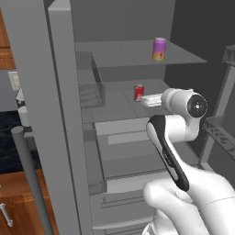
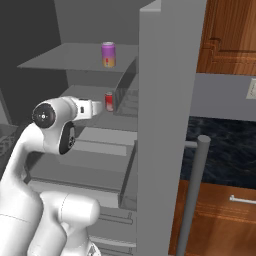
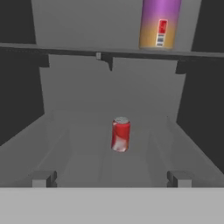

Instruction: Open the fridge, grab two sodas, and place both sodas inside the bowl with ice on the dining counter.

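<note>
The fridge (image 1: 32,92) (image 2: 165,90) stands open, with grey shelves inside. A red soda (image 1: 139,92) (image 2: 109,101) (image 3: 120,134) stands upright on the middle shelf. The purple and orange soda (image 1: 159,49) (image 2: 108,54) (image 3: 159,24) stands on the shelf above. My gripper (image 3: 111,179) is open and level with the middle shelf, pointing straight at the red soda from a short way in front of it. Nothing is between its fingertips (image 3: 43,178). From the base, my white hand (image 1: 151,100) (image 2: 91,108) reaches into the fridge just short of the red soda. The bowl and the dining counter are out of view.
The open door's long bar handle (image 1: 30,179) (image 2: 192,195) stands well away from the arm. Door racks (image 1: 222,128) hang at the opposite side. Fridge drawers (image 1: 119,202) lie below the shelves. Wood cabinets (image 2: 227,35) and a dark counter (image 2: 225,145) flank the fridge.
</note>
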Tool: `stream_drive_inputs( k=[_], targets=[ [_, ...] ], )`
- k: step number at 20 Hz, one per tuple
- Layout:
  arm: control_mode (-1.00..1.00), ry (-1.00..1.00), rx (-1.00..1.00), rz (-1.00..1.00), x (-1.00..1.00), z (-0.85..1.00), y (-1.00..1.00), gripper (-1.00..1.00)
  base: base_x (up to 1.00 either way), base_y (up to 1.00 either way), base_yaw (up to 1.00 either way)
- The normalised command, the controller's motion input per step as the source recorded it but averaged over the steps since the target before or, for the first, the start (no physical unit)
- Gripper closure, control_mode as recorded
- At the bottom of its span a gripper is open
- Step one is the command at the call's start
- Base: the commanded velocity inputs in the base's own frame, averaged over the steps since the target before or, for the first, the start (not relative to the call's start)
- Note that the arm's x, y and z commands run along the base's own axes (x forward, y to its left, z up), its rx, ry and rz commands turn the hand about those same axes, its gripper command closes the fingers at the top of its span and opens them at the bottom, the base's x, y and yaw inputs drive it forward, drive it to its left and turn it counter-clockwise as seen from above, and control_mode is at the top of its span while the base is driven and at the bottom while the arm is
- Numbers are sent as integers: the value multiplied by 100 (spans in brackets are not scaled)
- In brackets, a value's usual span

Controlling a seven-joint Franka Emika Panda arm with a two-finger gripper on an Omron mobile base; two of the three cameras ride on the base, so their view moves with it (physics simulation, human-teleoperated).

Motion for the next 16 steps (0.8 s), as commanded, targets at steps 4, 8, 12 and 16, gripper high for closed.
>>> stream_drive_inputs(
  k=[4,8,12,16],
  targets=[
    [-100,6,0,0,44,0,-3,-100,0,0,0],
    [-100,8,1,0,51,0,-10,-100,0,0,0],
    [-100,5,2,0,47,0,-15,-100,0,0,0],
    [-100,2,0,0,43,-1,-6,-100,0,0,0]
  ],
)
